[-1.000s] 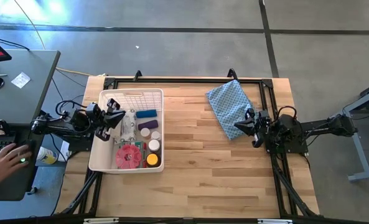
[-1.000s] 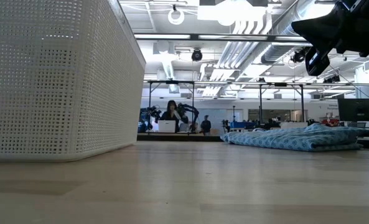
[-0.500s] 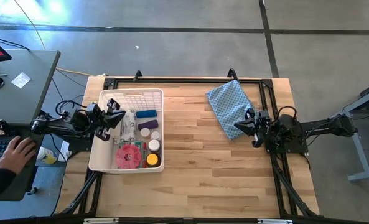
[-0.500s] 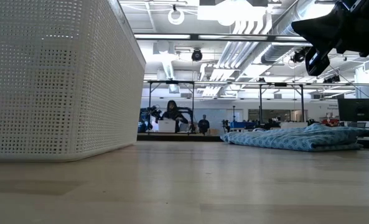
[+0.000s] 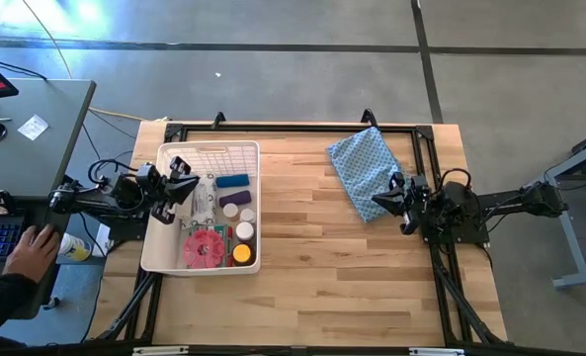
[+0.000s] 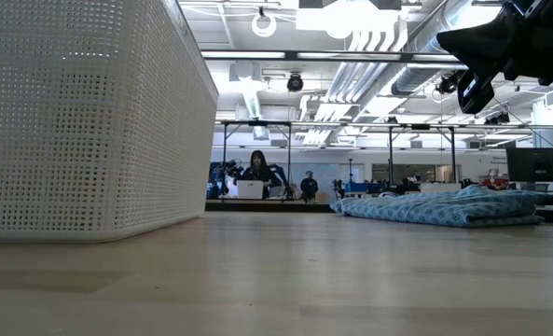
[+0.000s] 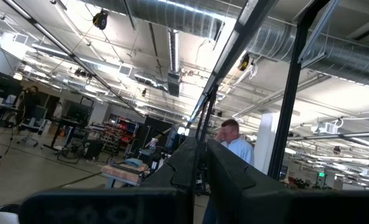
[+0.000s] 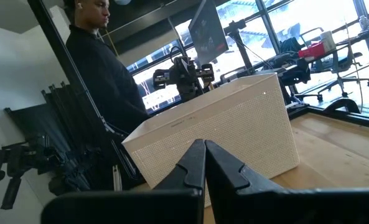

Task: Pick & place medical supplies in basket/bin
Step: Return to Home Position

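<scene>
High view: I judge this the homing step. The assorted medical supplies [image 5: 206, 247] all lie in the white slotted plastic bin [image 5: 257, 168] at left. The left gripper [image 5: 184, 178] is over the bin's left side, and the right gripper [image 5: 383, 201] is beside the blue patterned cloth [image 5: 360, 163].

Low view: only bin and cloth stand on the table.

Wrist views: the left fingers are slightly open, the right ones are pressed together, and both pairs hold nothing.

Next I need only settle the arms. Since the earlier frames, only a person's hand [image 5: 34, 247] at the left desk has shifted.

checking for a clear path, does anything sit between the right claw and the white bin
Nothing upright does. The right claw hangs over a corner of the blue cloth; from there to the white bin only bare table shows.
</scene>
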